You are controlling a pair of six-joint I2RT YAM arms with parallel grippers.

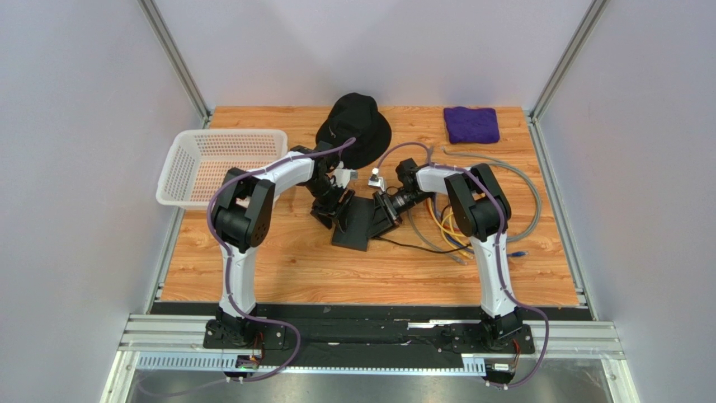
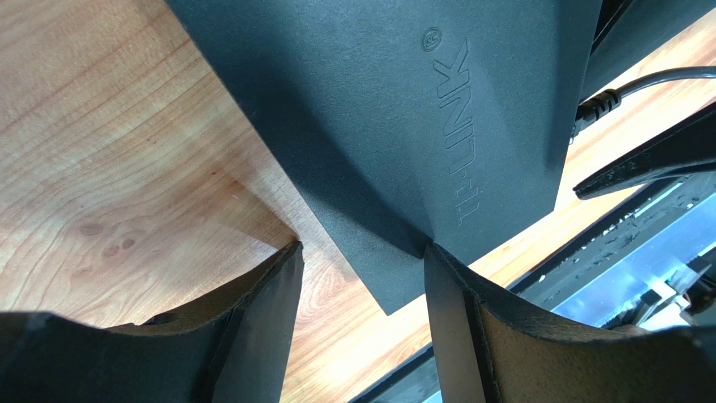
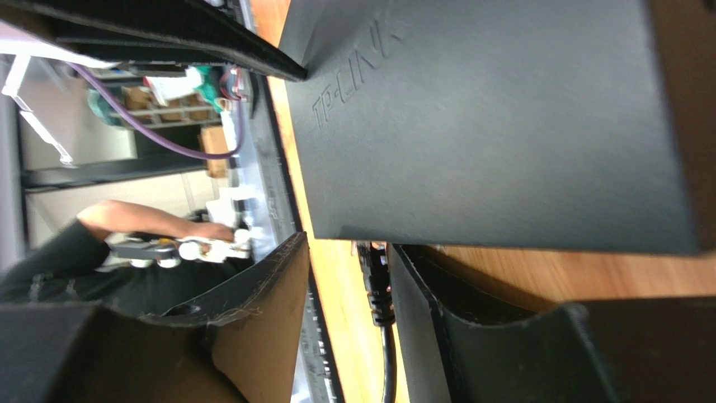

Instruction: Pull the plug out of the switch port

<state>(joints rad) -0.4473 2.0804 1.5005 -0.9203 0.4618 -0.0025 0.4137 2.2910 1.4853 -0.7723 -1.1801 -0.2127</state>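
Both arms are bent inward over the wooden counter [image 1: 277, 269], meeting at the flat matte-black switch [image 1: 357, 222] at its centre. One switch corner is straddled by the parted left hand [image 2: 361, 252]. The black plug [image 3: 376, 290] is flanked, not clamped, by the parted right hand [image 3: 349, 243]. TP-LINK lettering [image 3: 349, 71] is embossed on the casing.

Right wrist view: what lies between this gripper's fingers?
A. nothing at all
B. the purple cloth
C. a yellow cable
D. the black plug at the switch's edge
D: the black plug sits between the jaws of the right gripper, just below the edge of the switch, with a gap left on one side.
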